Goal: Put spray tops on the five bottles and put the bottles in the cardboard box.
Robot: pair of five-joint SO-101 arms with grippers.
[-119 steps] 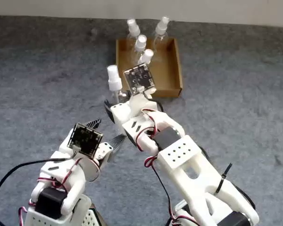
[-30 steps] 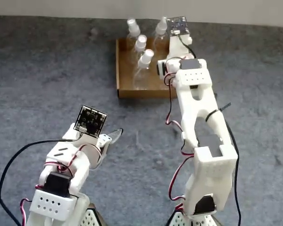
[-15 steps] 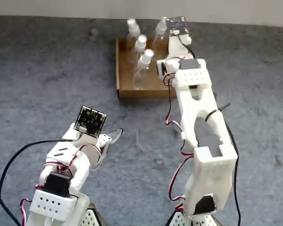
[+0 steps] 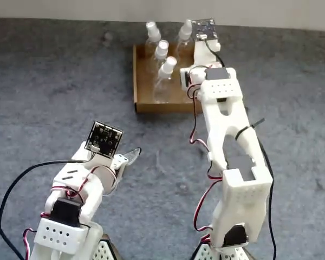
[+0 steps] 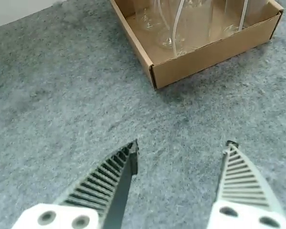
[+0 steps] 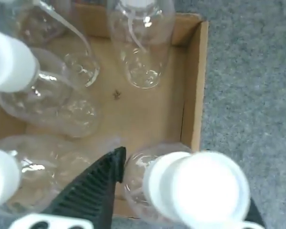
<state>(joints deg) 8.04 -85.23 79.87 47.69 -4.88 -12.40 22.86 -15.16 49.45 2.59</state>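
The cardboard box [image 4: 136,76] stands at the back of the grey carpet. Several clear bottles with white spray tops [image 4: 162,50] stand upright in it. My right arm reaches over the box's right side. In the right wrist view my right gripper [image 6: 185,179] is open around a capped bottle [image 6: 195,188], standing upright in a corner of the box [image 6: 193,86]. A black finger [image 6: 93,191] lies against its side. My left gripper [image 5: 182,145] hangs open over bare carpet in front of the box [image 5: 205,55], holding nothing; it is low at the left [image 4: 125,157].
Grey carpet [image 4: 59,92] lies all around the box, with open room to its left and in front. A pale wall edge runs along the back. A black cable [image 4: 11,189] trails from the left arm's wrist camera.
Since 4 s ago the right arm has carried the capped bottle from in front of the box into its right side. The left arm has moved forward slightly. In the last second only the right arm moves, slightly.
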